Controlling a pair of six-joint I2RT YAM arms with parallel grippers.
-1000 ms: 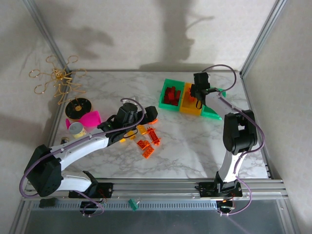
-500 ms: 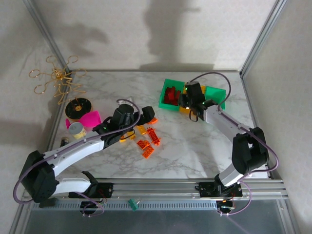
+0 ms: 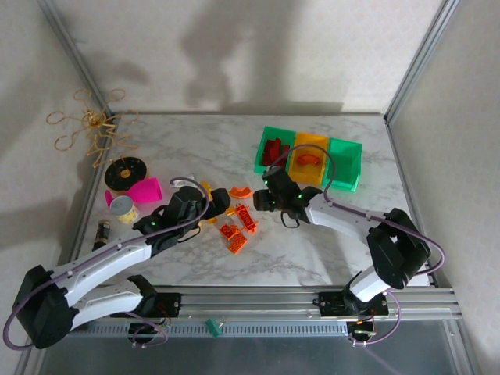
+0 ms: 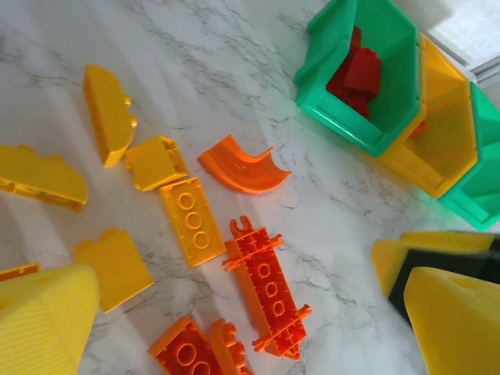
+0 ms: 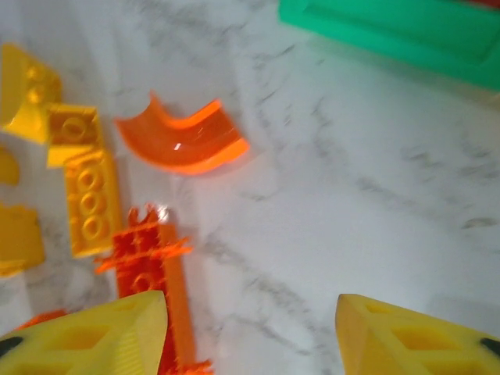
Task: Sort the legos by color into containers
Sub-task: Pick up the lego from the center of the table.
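Right hand [image 3: 264, 199] hangs low over the desk [image 3: 187, 144], its two yellow fingers [image 5: 94, 328] spread apart with only bare marble between them; it has hold of nothing. Just ahead of it lie a curved orange piece [image 5: 183, 142] and a long orange brick [image 5: 156, 273], the brick running down beside one finger. Left hand [image 3: 220, 203] also stands wide apart and empty, above the same loose legos [image 4: 191, 219]: yellow and orange bricks scattered on the marble between the two hands.

Farther back sit the containers [image 3: 306, 180], joined in a row. The left green bin [image 4: 336, 113] holds red bricks [image 4: 355, 70]. The middle orange-yellow bin [image 3: 310, 139] holds one orange piece [image 3: 310, 160]. The right green bin [image 3: 344, 181] adjoins it. Well off to the left stand a pink cup [image 3: 144, 190], a tin can [image 3: 121, 207] and a black-and-yellow spool [image 3: 125, 173].
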